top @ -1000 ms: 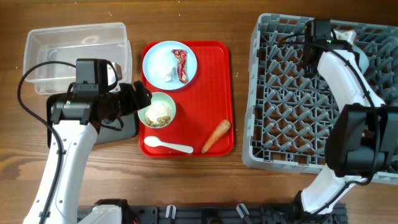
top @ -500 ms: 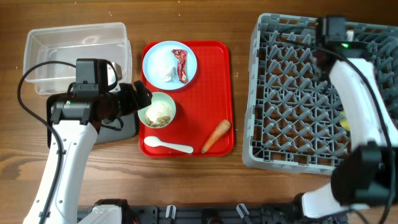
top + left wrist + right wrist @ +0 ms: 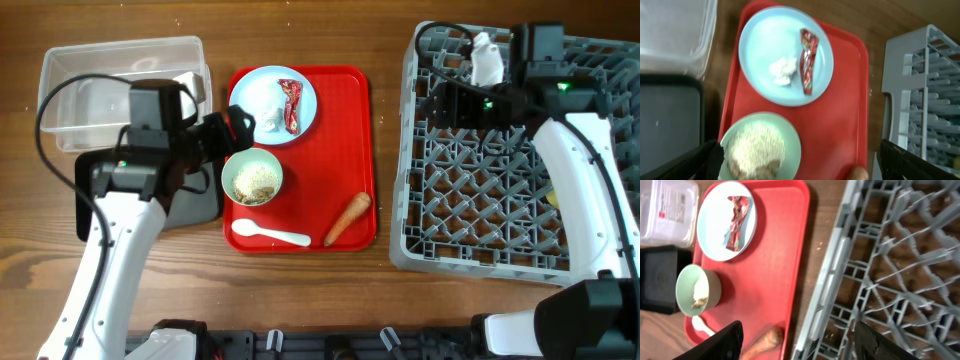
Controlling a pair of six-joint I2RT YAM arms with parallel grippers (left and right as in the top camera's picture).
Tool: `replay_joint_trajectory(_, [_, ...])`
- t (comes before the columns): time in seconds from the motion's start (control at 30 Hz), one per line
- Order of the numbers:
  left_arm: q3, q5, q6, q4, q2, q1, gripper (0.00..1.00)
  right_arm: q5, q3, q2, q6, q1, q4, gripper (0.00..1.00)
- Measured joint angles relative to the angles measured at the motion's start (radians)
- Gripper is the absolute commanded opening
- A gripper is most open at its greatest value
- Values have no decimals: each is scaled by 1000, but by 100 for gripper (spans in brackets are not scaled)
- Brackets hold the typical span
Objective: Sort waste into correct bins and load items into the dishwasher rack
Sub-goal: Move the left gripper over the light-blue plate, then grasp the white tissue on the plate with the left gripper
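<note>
On the red tray, a round pale plate (image 3: 262, 92) (image 3: 765, 45) carries a red-and-dark wrapper (image 3: 290, 105) (image 3: 808, 60) (image 3: 737, 215) and a white crumpled scrap (image 3: 266, 118) (image 3: 782, 70). Below it stands a pale green bowl (image 3: 238, 165) (image 3: 697, 290) holding beige crumbs (image 3: 255, 182) (image 3: 757, 147). A white spoon (image 3: 268, 235) and an orange carrot (image 3: 347, 218) (image 3: 765, 342) lie at the tray's front. My left gripper (image 3: 232, 135) (image 3: 800, 165) hangs open between plate and bowl. My right gripper (image 3: 438, 100) (image 3: 802, 342) is open and empty over the left side of the grey rack (image 3: 500, 190) (image 3: 890, 270).
A clear tub (image 3: 110, 85) (image 3: 665, 210) stands at the back left, with a black tray (image 3: 195, 205) (image 3: 665, 115) in front of it, partly under my left arm. The red tray (image 3: 350, 140) lies between these bins and the rack.
The right gripper has opened and swung left across the rack towards its left edge. The left gripper has moved back from the green bowl towards the plate.
</note>
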Motion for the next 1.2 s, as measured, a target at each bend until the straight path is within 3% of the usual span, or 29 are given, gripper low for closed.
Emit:
replay_joint_trajectory(0.13, [39,-90,4,29,99,-77,99,1,0,0,0,26,-14,72])
replay_joint_trajectory(0.37, [269,-192,38,30,371,-122,100,5,0,0,0,27,-35,72])
replay_joint_trajectory(0.6, [293,-216,41,78,563,-122,99,8,0,0,0,27,-47,72])
replay_joint_trajectory(1.2, [293,-216,45,195,703,-122,95,8,0,0,0,27,-61,72])
